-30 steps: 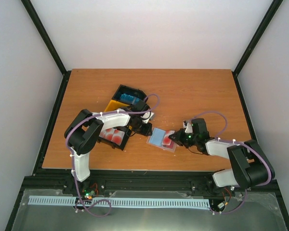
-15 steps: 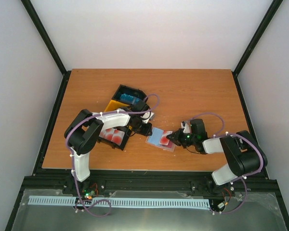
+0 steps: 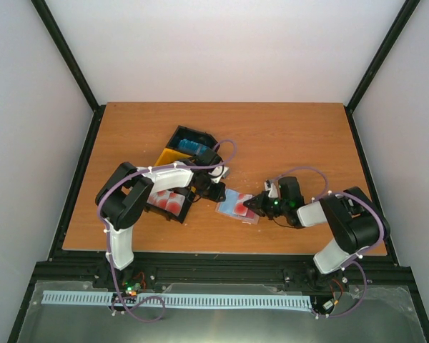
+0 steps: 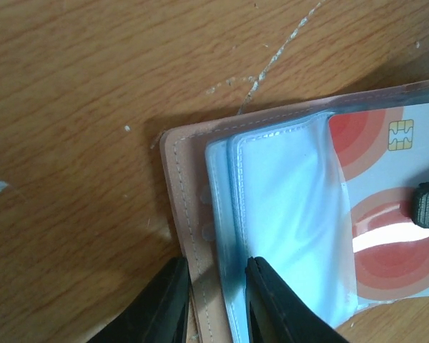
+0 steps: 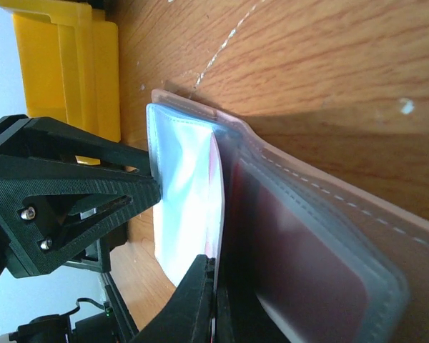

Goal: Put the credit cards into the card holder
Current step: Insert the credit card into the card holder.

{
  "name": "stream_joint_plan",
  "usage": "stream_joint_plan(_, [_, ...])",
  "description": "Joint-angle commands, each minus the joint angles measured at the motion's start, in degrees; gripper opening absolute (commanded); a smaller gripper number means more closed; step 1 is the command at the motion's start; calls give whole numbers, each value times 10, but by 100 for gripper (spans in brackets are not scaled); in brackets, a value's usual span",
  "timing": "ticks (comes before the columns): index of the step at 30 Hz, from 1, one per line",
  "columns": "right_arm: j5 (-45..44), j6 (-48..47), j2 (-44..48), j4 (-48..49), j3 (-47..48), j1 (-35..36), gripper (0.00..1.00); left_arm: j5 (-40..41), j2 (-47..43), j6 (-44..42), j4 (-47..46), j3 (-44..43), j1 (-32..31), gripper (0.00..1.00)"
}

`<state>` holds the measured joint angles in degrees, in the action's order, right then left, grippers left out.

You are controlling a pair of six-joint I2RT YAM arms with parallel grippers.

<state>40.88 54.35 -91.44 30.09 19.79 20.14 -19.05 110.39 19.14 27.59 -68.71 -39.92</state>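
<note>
The tan-pink card holder (image 3: 231, 203) lies open on the table between both arms. Its stitched edge (image 4: 180, 186) and clear sleeves (image 4: 286, 214) fill the left wrist view. My left gripper (image 4: 213, 304) is part open on the holder's edge, one finger on the tan cover and one on the sleeves. My right gripper (image 5: 216, 304) is shut on a red credit card (image 5: 216, 179), held edge-on and partly inside a sleeve. The card's chip end (image 4: 386, 236) shows under the clear plastic. Light blue cards (image 3: 193, 146) and red cards (image 3: 164, 200) lie in bins. I see no black card.
A three-bin tray stands left of the holder: a black bin (image 3: 180, 134) at the far end, a yellow bin (image 3: 169, 156) in the middle, a black bin (image 3: 184, 212) nearest. The yellow bin (image 5: 71, 64) shows behind my left gripper. Black frame posts edge the table.
My right gripper has moved left towards the holder with the red card, and more of the card now lies over the sleeves. The left gripper has stayed on the holder's edge.
</note>
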Motion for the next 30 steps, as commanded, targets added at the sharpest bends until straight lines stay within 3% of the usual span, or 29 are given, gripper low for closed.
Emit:
stream_joint_plan(1, [-6, -3, -20, 1, 8, 16, 3, 9, 18, 0, 24, -3, -3, 25])
stream_joint_plan(10, [-14, -4, -15, -3, 11, 24, 6, 12, 18, 5, 25, -1, -3, 25])
stream_joint_plan(20, [-82, -6, 66, -95, -2, 24, 3, 18, 19, 9, 24, -3, -3, 24])
stream_joint_plan(30, [-75, 20, 50, -107, -5, 24, 3, 13, 23, 11, 22, -4, -3, 23])
